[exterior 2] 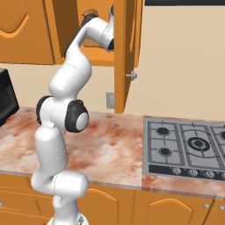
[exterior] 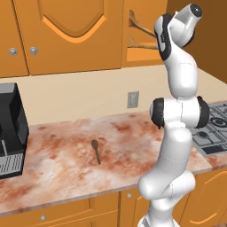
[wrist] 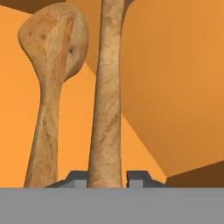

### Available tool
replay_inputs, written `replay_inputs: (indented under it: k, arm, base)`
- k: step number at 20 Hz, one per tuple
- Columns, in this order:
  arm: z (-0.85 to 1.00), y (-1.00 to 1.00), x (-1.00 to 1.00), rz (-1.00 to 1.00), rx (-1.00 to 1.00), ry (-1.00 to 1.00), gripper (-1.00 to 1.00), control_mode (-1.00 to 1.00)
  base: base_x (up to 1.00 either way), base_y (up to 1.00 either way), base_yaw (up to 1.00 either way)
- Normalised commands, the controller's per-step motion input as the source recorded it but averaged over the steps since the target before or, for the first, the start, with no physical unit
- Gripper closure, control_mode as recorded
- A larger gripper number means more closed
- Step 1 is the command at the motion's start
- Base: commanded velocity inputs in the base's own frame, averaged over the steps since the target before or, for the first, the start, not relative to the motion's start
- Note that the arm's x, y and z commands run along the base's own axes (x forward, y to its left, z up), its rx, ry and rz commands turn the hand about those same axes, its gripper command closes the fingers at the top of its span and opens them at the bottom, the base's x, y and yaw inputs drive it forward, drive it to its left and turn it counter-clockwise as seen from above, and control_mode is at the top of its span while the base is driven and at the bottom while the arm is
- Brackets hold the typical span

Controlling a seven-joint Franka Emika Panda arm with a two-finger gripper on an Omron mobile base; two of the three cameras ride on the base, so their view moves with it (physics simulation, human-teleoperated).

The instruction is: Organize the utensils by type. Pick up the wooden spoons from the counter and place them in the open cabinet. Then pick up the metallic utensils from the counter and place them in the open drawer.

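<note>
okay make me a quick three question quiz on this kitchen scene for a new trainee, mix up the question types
1. True or false: the gripper is shut on a wooden spoon handle inside the cabinet.
2. Multiple choice: what lies on the counter in the left base view? A) a wooden spoon B) a small metal spoon C) a fork
3. Fill in: in the hand view, a second wooden spoon lies beside the held handle, with its ____ at the end far from the fingers.

Key: 1 true; 2 A; 3 bowl
</note>
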Motion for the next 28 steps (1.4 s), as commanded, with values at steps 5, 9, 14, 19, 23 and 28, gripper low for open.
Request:
replay_inputs:
  k: [5,9,14,19,23,28]
  arm:
    - [-0.01,0.26,0.05,0.07,-0.09,0.00,1.00,-1.00]
    - [0.00,0.23,0.01,0.05,-0.10,0.03,-1.00,-1.00]
    - [0.00,0.07,0.00,0.04,-0.08,0.02,-1.00,-1.00]
    - [0.00,0.01,0.00,0.03,-0.06,0.00,-1.00,-1.00]
    - [0.00,0.07,-0.31,0.01,-0.06,-0.07,-1.00,-1.00]
    - [0.00,0.31,-0.62,0.01,-0.07,-0.07,-1.00,-1.00]
  base:
    - [0.00,0.00,0.00]
    - [0.00,0.00,0.00]
    - [0.00,0.00,0.00]
    - [0.00,0.00,0.00]
    - [0.00,0.00,0.00]
    - [0.00,0.00,0.00]
